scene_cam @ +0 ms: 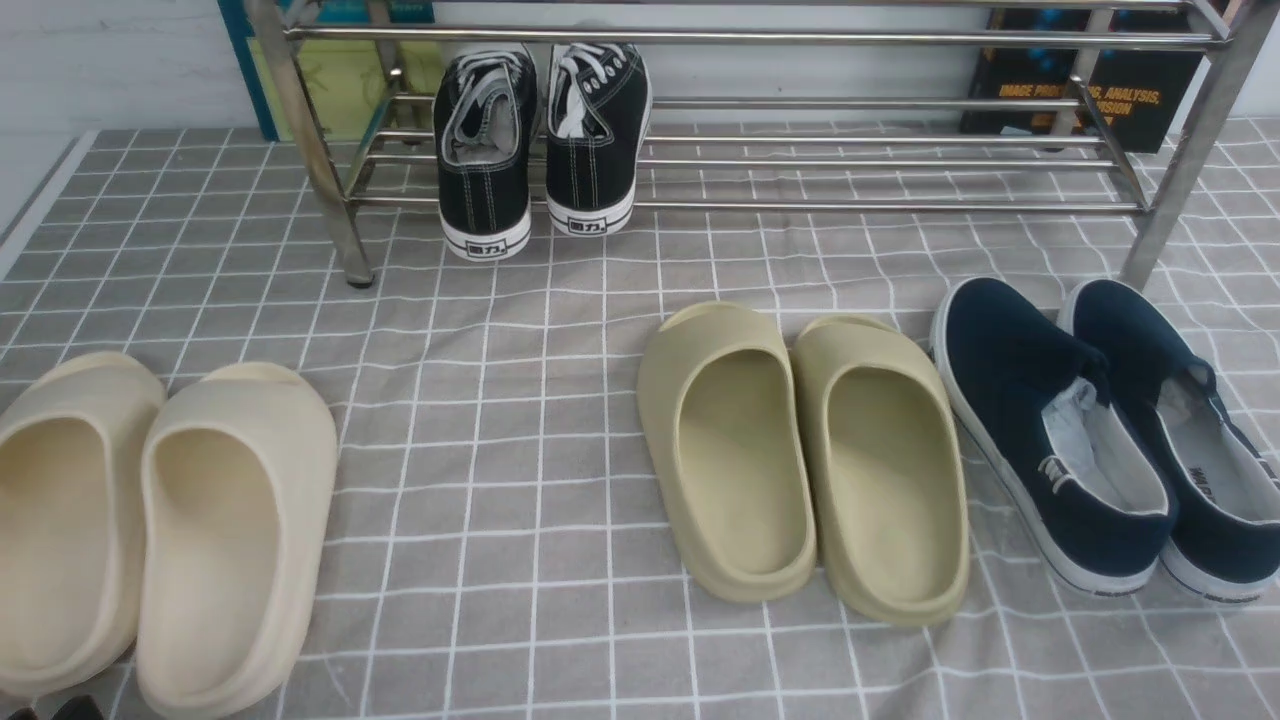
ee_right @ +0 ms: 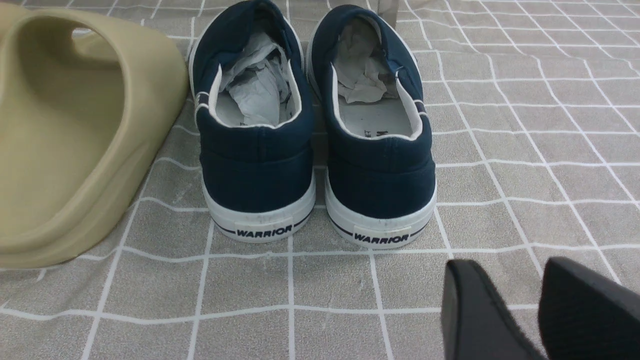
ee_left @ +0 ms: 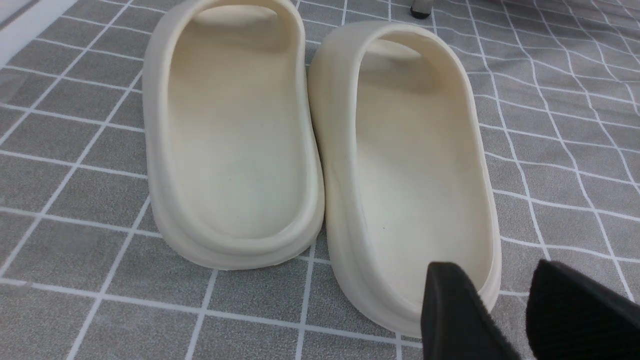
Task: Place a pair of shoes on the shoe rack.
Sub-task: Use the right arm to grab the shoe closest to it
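Navy shoes (scene_cam: 1030, 400) point toes toward the shoe rack (scene_cam: 800, 38); left and right end effectors (ee_left: 495, 267) (ee_right: 507, 263) gape narrowly, empty.

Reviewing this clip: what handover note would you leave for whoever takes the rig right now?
Left gripper: open, empty, near the cream slides.
Right gripper: open, empty, behind the navy slip-ons.
The navy slip-ons stand side by side on the cloth, before the right end of the shoe rack, which holds black lace-ups.
Done: nothing.
Left: grasp the pair, set it on the rack.
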Controlling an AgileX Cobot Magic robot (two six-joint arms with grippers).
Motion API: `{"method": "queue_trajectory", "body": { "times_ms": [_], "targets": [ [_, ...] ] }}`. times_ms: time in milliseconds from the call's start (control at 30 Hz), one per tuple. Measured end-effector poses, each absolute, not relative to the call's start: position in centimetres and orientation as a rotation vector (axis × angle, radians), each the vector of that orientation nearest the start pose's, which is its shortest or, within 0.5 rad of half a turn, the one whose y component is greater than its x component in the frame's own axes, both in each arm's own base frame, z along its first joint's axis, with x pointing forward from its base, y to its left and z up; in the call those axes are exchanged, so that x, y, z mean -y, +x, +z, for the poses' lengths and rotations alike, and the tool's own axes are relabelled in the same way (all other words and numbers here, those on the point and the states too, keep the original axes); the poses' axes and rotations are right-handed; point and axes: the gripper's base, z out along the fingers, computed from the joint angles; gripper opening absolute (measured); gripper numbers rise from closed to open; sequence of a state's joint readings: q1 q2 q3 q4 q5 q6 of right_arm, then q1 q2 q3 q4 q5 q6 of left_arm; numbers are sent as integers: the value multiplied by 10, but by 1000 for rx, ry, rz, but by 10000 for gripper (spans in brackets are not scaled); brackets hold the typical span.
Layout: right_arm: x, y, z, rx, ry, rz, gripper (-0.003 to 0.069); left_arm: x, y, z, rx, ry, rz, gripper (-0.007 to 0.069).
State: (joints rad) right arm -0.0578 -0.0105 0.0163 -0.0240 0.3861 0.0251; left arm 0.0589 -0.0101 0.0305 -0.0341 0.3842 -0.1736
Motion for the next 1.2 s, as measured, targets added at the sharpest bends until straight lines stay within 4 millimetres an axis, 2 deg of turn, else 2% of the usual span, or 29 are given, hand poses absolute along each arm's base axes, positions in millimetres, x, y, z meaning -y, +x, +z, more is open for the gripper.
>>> {"method": "queue_trajectory", "body": {
  "times_ms": [1200],
  "targets": [
    [4, 52, 174, -1875, 54, -61, 239, -2, 52, 169, -1874, -240, -112, 238]
  ]
}}
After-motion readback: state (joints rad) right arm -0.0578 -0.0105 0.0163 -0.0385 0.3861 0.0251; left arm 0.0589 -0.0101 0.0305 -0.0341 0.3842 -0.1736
